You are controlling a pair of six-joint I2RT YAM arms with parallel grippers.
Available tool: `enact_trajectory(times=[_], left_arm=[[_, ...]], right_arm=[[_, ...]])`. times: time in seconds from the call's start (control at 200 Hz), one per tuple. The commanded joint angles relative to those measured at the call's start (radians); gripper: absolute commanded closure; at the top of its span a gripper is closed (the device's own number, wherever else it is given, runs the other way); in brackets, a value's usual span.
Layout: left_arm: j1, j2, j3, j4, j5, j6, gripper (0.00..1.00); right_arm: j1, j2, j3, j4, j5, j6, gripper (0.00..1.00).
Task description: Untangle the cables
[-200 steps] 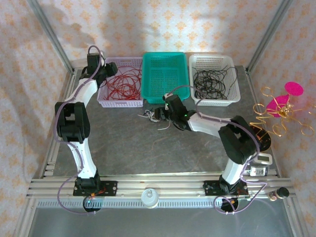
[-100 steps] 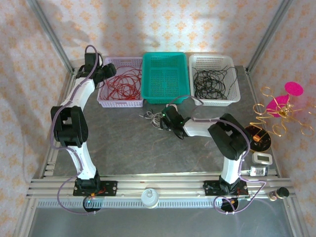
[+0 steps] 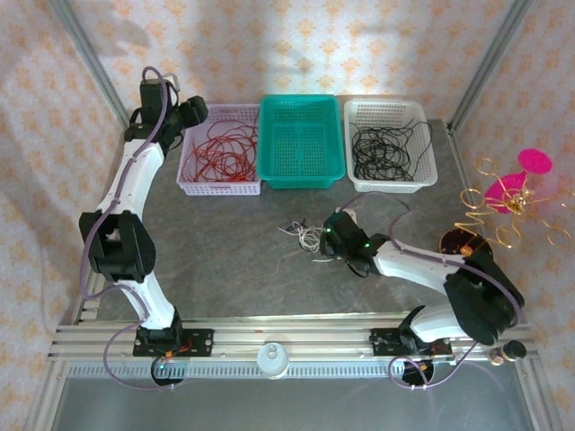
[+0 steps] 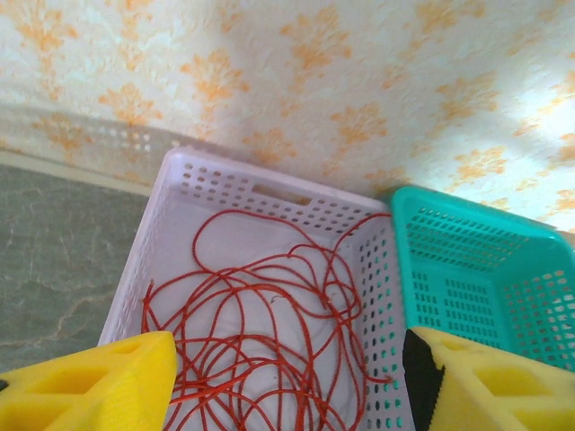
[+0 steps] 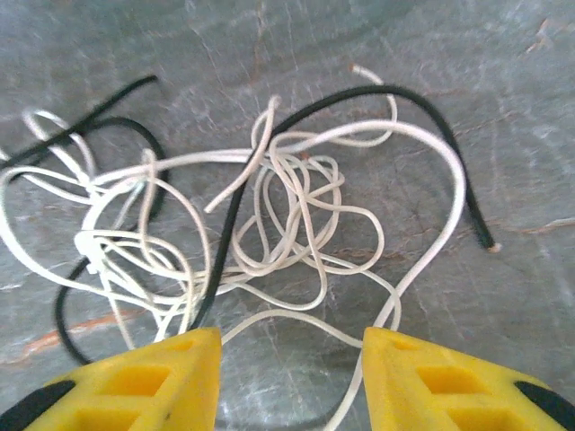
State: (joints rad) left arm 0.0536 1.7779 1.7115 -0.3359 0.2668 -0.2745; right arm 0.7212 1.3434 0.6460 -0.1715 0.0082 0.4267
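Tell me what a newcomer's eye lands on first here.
Three baskets line the table's far edge: a lavender basket of red cables, an empty teal basket, a white basket of black cables. Mid-table lies a tangle of white and black cables, the right tool open above it. A gold ornament with a pink top stands at right.

The grey marbled table carried three baskets touching side by side along its far edge: a lilac basket on the left, a teal basket in the middle and a white basket on the right. Toward the table's middle, apart from the baskets, a loose clump of white and black cables lay directly on the surface.
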Motion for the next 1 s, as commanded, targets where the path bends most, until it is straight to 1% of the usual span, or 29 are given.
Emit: enact_trajectory(times=[0.0, 0.12, 0.195, 0.255, 0.41, 0.561, 0.651, 0.811, 0.901, 0.996], left_arm=[[-0.005, -0.022, 0.038, -0.066, 0.036, 0.044, 0.31], [-0.005, -0.05, 0.024, -0.078, 0.023, 0.063, 0.3], [-0.005, -0.067, 0.015, -0.088, 0.019, 0.072, 0.29], [-0.004, -0.077, 0.009, -0.096, 0.022, 0.076, 0.29], [-0.006, -0.136, -0.037, -0.109, 0.046, 0.085, 0.3], [-0.03, -0.262, -0.197, -0.09, 0.077, 0.056, 0.32], [-0.08, -0.348, -0.329, -0.075, 0.081, 0.045, 0.33], [-0.225, -0.463, -0.547, -0.029, 0.103, 0.02, 0.35], [-0.289, -0.513, -0.665, 0.082, 0.177, -0.01, 0.37], [-0.358, -0.546, -0.768, 0.197, 0.224, -0.008, 0.37]], right_arm=[[0.005, -0.054, 0.061, -0.095, 0.023, -0.003, 0.53], [0.003, -0.03, 0.118, -0.057, -0.023, -0.016, 0.52], [-0.003, 0.029, 0.161, -0.004, -0.105, -0.014, 0.52], [-0.003, 0.091, 0.197, 0.04, -0.141, -0.012, 0.52], [-0.003, 0.252, 0.307, 0.063, -0.124, -0.038, 0.53], [-0.003, 0.391, 0.39, 0.027, -0.131, -0.077, 0.55], [-0.003, 0.414, 0.374, 0.024, -0.146, -0.075, 0.55], [0.0, 0.361, 0.299, 0.02, -0.209, -0.045, 0.57], [0.003, 0.302, 0.307, -0.036, -0.219, -0.022, 0.57], [0.0, 0.22, 0.362, -0.144, -0.16, 0.003, 0.55]])
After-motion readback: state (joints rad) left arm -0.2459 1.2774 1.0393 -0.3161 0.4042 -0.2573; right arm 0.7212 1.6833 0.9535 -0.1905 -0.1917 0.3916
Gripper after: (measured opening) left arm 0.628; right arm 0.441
